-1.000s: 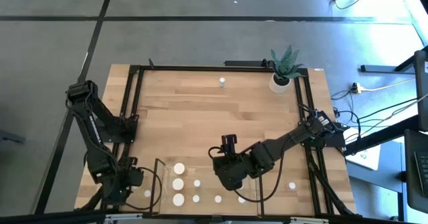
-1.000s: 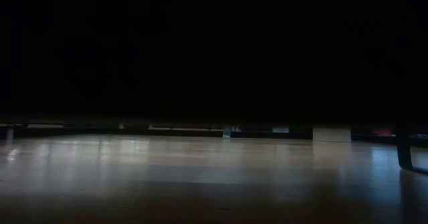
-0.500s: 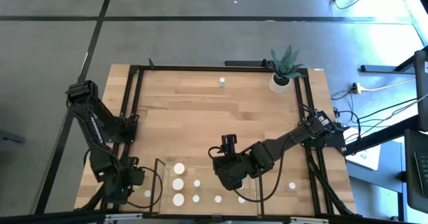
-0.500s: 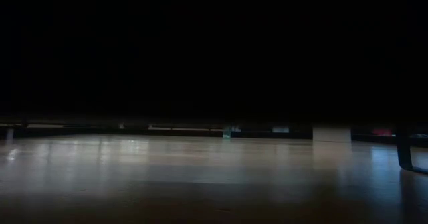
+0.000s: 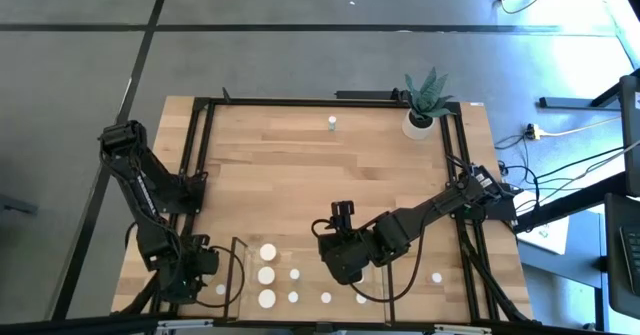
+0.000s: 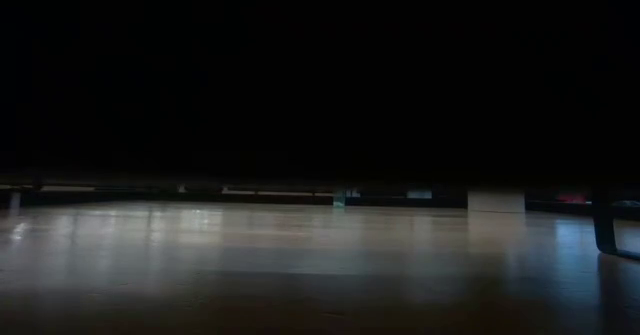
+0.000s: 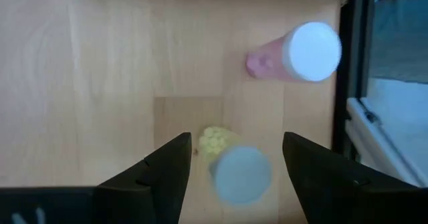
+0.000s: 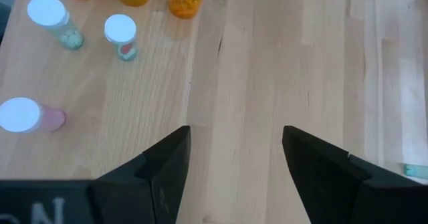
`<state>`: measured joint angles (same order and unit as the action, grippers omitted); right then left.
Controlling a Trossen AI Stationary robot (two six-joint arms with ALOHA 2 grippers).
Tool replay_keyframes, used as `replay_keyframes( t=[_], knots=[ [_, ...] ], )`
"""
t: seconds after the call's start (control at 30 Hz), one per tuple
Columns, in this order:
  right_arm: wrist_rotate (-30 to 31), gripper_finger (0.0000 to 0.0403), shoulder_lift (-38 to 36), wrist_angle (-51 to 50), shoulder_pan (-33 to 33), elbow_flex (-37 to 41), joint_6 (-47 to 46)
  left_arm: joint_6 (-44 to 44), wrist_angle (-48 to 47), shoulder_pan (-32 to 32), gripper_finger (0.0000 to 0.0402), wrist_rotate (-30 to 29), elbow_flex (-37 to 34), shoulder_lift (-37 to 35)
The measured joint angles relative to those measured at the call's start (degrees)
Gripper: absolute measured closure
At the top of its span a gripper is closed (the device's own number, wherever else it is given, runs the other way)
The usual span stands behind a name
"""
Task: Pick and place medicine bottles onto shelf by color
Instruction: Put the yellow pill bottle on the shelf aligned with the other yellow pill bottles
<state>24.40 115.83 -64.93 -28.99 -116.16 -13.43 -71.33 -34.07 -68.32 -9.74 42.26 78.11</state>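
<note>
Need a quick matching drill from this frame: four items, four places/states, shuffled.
Items:
1. plant pot
2. lone bottle
3. left end effector
4. right end effector

Places/states:
A. middle of the table's far edge
B. open, only bare wood between its fingers
C. far right corner of the table
D. open, fingers either side of a white-capped bottle

Pairs: 1-C, 2-A, 3-D, 4-B
</note>
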Motion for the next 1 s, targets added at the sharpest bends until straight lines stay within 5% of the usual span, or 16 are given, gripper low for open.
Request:
replay_keyframes(
  t=[1.0],
  knots=[
    [-5.03,0.0164,0.02,4.97,-0.02,0.02,0.2,-0.07,-1.48,-0.02,0.0176,-0.02,0.0,0.0]
  ],
)
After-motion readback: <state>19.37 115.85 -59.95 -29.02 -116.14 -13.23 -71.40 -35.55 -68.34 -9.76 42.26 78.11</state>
